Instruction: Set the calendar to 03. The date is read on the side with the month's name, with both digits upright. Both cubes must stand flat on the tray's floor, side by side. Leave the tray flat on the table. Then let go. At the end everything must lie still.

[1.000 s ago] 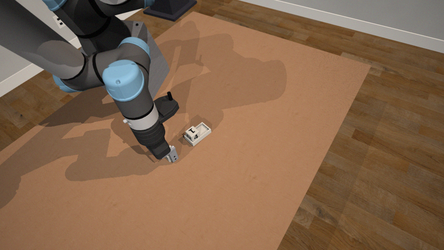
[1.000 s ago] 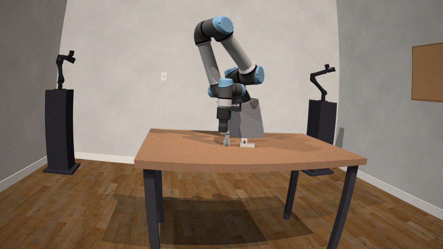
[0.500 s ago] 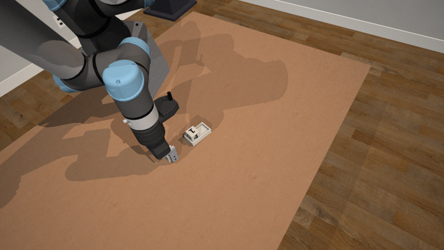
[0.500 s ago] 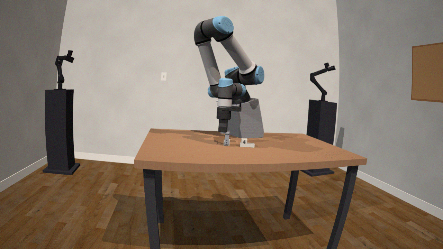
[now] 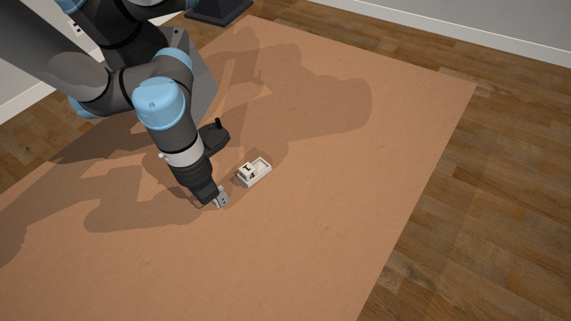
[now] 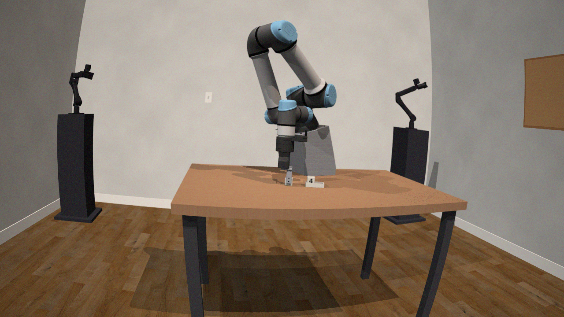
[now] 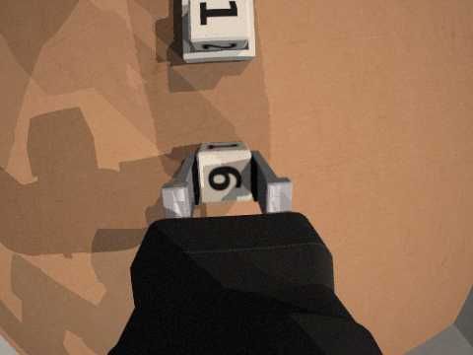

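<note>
A white tray [image 5: 266, 164] [image 6: 317, 185] [image 7: 217, 57] lies flat on the table. One white cube [image 5: 247, 170] [image 6: 310, 180] [image 7: 219, 22] stands in the tray's left half, with 1 on top and 4 on the front side. The tray's right half is empty. The second cube [image 7: 224, 177] sits on the table left of the tray, with a 6 or 9 on top. My gripper [image 5: 220, 201] [image 6: 289, 180] [image 7: 224, 167] is down at the table, its two fingers pressed against this cube's sides. The top and exterior views show the fingers but hardly any of this cube.
The arm's grey base block [image 6: 315, 153] stands at the back of the table [image 5: 319, 247]. Two black pedestals with camera arms, one on the left [image 6: 75, 165] and one on the right [image 6: 408, 157], stand on the floor beside it.
</note>
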Motion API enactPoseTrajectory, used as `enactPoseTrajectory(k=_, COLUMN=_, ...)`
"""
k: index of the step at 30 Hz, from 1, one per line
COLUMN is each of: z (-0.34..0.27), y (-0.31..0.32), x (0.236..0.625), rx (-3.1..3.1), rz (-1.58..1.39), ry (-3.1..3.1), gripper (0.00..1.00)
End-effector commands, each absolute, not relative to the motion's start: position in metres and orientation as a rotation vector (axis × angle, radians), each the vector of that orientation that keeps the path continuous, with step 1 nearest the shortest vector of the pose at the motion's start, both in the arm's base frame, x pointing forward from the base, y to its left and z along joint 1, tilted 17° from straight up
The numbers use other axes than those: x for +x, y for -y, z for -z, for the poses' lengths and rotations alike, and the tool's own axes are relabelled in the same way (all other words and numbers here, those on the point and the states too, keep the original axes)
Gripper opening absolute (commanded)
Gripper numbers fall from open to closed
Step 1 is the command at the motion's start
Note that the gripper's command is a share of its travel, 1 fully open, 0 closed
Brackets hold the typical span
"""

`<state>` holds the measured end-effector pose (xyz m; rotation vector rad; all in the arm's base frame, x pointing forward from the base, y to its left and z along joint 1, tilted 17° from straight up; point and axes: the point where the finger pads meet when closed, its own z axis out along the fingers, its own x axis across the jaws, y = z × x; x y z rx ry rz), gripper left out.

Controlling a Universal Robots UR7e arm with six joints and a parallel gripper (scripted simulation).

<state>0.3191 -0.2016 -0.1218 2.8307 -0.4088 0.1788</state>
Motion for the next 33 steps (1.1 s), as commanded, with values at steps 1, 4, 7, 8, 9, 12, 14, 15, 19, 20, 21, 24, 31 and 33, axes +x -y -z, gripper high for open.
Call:
enactPoseTrajectory(k=1, z=0.1212, y=0.2025, x=0.3199, rx=2.829, rz=-0.183, ry=0.409, gripper=0.60)
enactPoseTrajectory(k=4, z=0.1212, y=0.2025, x=0.3199, rx=2.829, rz=-0.183, ry=0.409, gripper=0.60)
enactPoseTrajectory(k=7, z=0.1212, y=0.2025, x=0.3199, rx=2.829, rz=-0.183, ry=0.409, gripper=0.60)
enactPoseTrajectory(k=8, z=0.1212, y=0.2025, x=0.3199, rx=2.829, rz=-0.183, ry=0.409, gripper=0.60)
enactPoseTrajectory(k=9, z=0.1212, y=0.2025, x=0.3199, rx=2.829, rz=-0.183, ry=0.409, gripper=0.60)
enactPoseTrajectory(k=12, z=0.1212, y=0.2025, x=0.3199, rx=2.829, rz=-0.183, ry=0.409, gripper=0.60)
enactPoseTrajectory(k=14, z=0.1212, y=0.2025, x=0.3199, rx=2.829, rz=-0.183, ry=0.409, gripper=0.60)
enactPoseTrajectory(k=15, z=0.1212, y=0.2025, x=0.3199, rx=2.829, rz=-0.183, ry=0.409, gripper=0.60)
enactPoseTrajectory(k=19, z=0.1212, y=0.2025, x=0.3199, rx=2.829, rz=-0.183, ry=0.409, gripper=0.60)
enactPoseTrajectory(k=20, z=0.1212, y=0.2025, x=0.3199, rx=2.829, rz=-0.183, ry=0.409, gripper=0.60)
enactPoseTrajectory(k=21, z=0.1212, y=0.2025, x=0.3199, rx=2.829, rz=-0.183, ry=0.409, gripper=0.60)
enactPoseTrajectory(k=24, z=0.1212, y=0.2025, x=0.3199, rx=2.829, rz=-0.183, ry=0.409, gripper=0.60)
enactPoseTrajectory(k=31, z=0.1212, y=0.2025, x=0.3199, rx=2.829, rz=-0.183, ry=0.409, gripper=0.60)
enactPoseTrajectory(k=33, z=0.1208, y=0.2024, x=0.3199, rx=2.829, rz=-0.183, ry=0.409, gripper=0.60)
